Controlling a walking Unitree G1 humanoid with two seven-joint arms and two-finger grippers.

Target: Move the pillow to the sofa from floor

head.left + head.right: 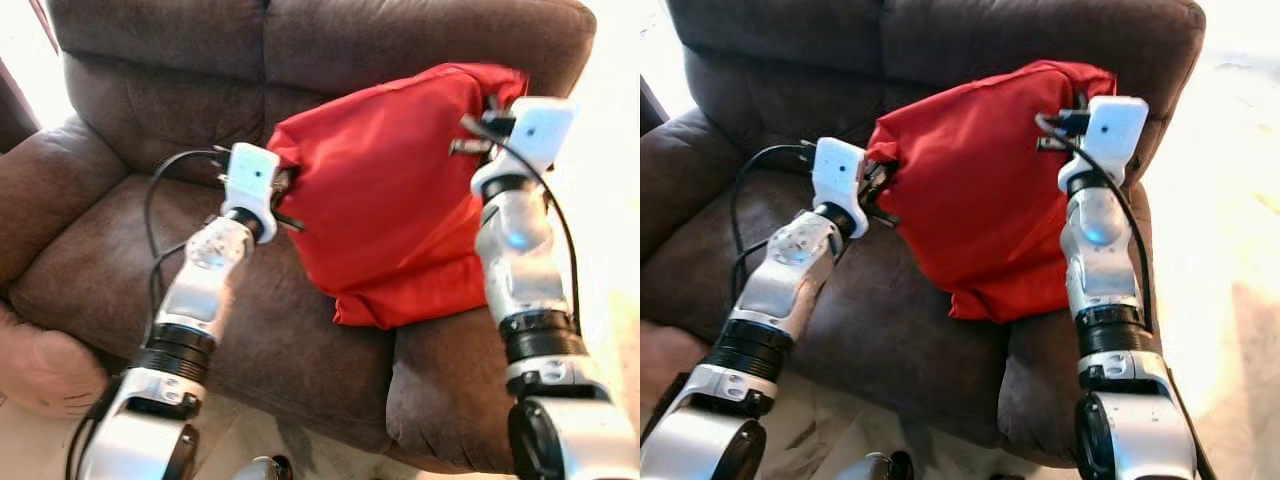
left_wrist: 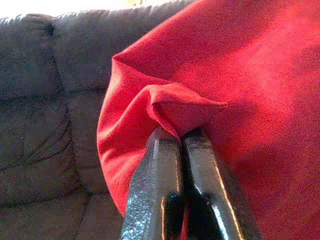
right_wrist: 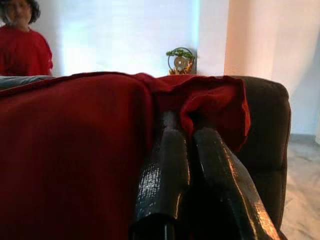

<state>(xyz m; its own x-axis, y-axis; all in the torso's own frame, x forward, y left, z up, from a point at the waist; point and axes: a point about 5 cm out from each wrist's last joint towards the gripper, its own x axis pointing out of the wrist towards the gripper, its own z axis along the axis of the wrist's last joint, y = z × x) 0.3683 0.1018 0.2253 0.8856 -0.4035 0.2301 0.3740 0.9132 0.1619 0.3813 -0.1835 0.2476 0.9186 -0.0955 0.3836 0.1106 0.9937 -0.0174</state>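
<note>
A: Where's the pillow (image 1: pixel 400 200)?

B: Off the floor. Red, hanging between the two arms over the right half of the sofa (image 1: pixel 120 260) seat. Its lower edge looks to rest on or just above the cushion beside the right armrest (image 1: pixel 450 390); its top is level with the backrest.

A: Grip?

B: Left gripper (image 2: pixel 181 137) has its two black fingers pressed together on a pinched fold of fabric at the pillow's left upper corner. Right gripper (image 3: pixel 182 122) likewise, fingers drawn close with red cloth bunched between them at the right upper corner, near the far end of the armrest.

A: Step in hand?

B: Placing, I'd judge. The carry looks done; the pillow is over the seat but hung from its two corners, not lying free.

A: Next move calls for?

B: Lower both arms a touch so the pillow's weight settles on the cushion, then part the fingers on both sides at about the same time. One side let go early would let it swing and slump toward the other arm. It sits close to the right armrest, so a nudge left, toward mid-seat, may help it lie flat.

A: Anything else around?

B: A person (image 3: pixel 22 40) in red, far off behind the sofa, in the right wrist view. A small ornament (image 3: pixel 180 61) by a bright window. Cable (image 1: pixel 160 200) loops from the left wrist over the seat.
</note>
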